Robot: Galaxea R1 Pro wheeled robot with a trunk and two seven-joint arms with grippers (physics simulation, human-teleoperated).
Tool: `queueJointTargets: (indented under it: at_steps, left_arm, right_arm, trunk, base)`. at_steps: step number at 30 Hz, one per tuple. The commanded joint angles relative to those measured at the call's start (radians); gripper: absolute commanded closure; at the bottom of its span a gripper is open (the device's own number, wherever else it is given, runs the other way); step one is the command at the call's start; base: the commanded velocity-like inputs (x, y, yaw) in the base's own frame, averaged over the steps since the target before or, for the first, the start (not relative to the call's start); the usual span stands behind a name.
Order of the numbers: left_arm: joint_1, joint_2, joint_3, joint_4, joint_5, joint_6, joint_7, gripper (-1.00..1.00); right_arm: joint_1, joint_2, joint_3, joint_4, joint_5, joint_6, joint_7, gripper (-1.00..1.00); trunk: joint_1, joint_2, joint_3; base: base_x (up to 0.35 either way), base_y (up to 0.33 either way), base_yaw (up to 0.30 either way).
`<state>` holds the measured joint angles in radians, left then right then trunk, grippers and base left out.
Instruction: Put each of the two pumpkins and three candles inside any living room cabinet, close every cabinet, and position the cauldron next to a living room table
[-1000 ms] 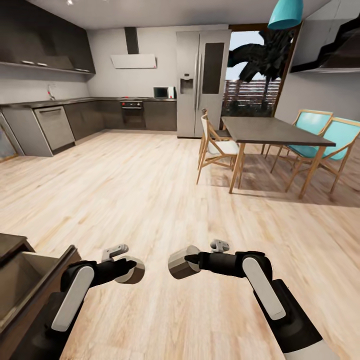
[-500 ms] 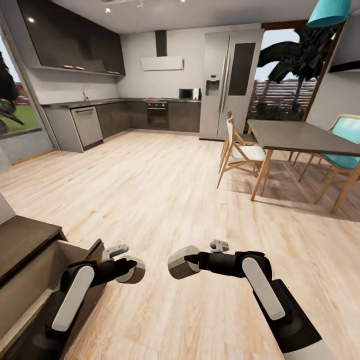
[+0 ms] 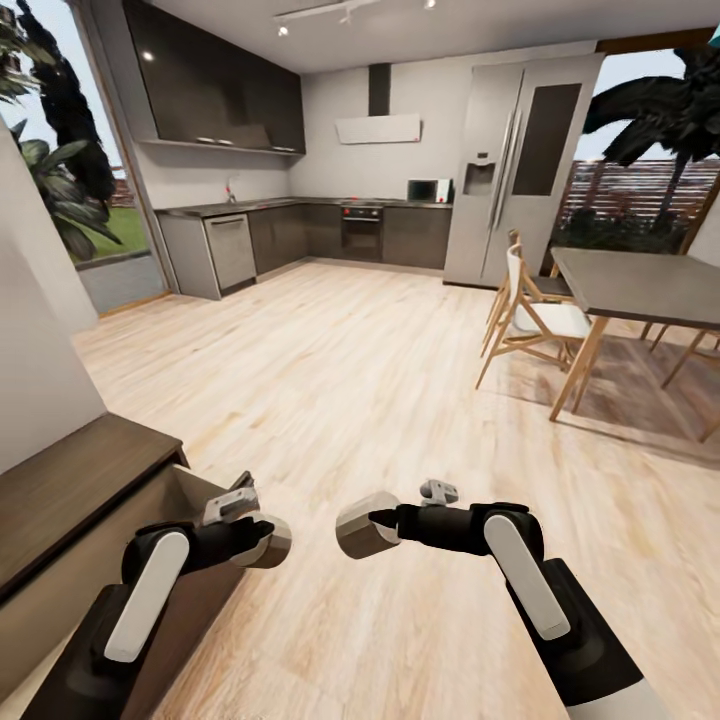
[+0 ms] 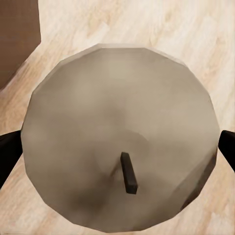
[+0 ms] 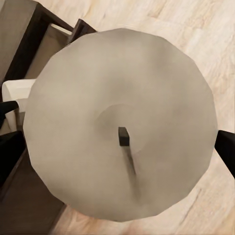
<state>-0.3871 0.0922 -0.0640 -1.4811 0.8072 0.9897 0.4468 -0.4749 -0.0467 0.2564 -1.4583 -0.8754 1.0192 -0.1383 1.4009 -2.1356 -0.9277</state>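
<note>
Candles: stubby cream cylinders with dark wicks.
Left gripper: I pinch one candle.
Right gripper: I pinch another candle.

You had pale wood-plank floor spread across the whole room. At your left the low dark brown cabinet stood on it against the wall, its drawer pulled out so the pale interior showed. Toward the right the grey-topped dining table rested on the floor on light wooden legs, with a white-seated wooden chair tucked just beside it. At the far end the kitchen counter ran along the wall.
</note>
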Motion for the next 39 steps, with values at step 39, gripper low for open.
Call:
queueJointTargets:
  at_steps: [39]
  left_arm:
    - [-0.001,0.011,-0.013,-0.004,0.051,0.0,0.01,1.0]
  right_arm:
    - [-0.001,-0.001,0.004,-0.001,-0.016,0.001,-0.012,1.0]
  trunk:
    - [-0.016,0.028,0.012]
  base:
    - [0.154,-0.052,0.293]
